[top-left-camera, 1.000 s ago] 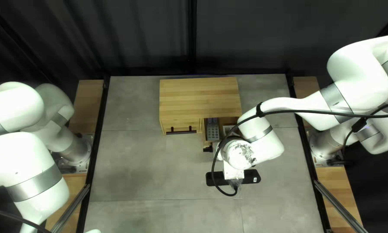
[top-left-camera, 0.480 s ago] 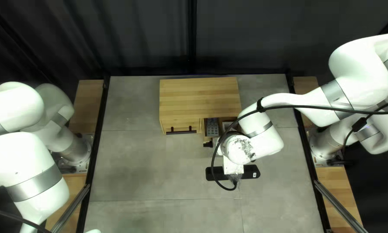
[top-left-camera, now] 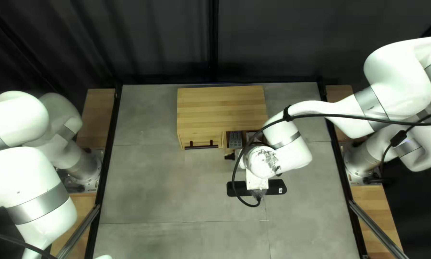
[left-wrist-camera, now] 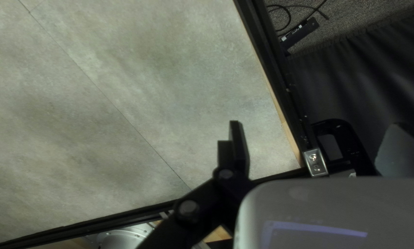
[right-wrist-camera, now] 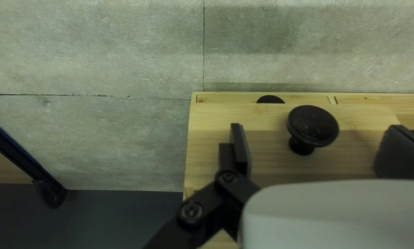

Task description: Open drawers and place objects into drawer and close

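The wooden cabinet has a drawer partly out at its right front, holding a grey studded block and a pale item partly hidden by my arm. Of my right gripper, only a small black part shows beside the drawer's front, under the arm. The right wrist view has my right gripper open, facing the wooden drawer front, its fingers on either side of the black knob without gripping it. My left gripper is open and empty above the table, out of sight in the top left view.
A closed door with a black bar handle is at the cabinet's front left. My right arm reaches over the table's right half. The black table rail runs near my left gripper, with dark curtain beyond.
The drawer has slid partway back toward the cabinet, carrying the grey block with it. My right arm's wrist has moved the same way, slightly leftward too. The left arm stays still.
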Motion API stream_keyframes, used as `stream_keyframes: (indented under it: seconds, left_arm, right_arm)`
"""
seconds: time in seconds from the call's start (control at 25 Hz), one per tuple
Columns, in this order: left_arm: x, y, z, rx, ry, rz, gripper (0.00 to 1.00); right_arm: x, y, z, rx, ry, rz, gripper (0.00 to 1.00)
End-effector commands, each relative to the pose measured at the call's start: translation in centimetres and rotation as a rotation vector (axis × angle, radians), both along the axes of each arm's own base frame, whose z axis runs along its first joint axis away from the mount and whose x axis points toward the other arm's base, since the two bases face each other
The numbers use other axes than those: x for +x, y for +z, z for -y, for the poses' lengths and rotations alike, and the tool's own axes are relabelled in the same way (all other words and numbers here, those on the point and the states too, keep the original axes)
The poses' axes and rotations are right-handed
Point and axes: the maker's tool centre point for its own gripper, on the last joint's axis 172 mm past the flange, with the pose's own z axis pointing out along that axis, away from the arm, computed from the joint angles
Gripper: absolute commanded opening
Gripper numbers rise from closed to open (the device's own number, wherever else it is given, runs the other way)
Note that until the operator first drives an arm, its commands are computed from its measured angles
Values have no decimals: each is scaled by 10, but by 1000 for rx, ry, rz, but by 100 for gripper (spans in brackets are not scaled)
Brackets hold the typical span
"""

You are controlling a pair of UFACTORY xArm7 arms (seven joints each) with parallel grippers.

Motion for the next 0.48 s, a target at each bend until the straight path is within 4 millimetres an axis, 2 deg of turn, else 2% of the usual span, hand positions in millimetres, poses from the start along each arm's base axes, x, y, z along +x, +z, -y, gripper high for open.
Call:
stream_keyframes:
  seconds: [0.04, 0.48]
  left_arm:
    - [0, 0, 0, 0, 0, 0, 100]
    - [0, 0, 0, 0, 0, 0, 100]
  right_arm:
    - [-1, 1, 7, -2, -5, 1, 100]
    - [-2, 0, 25, -11, -16, 2, 100]
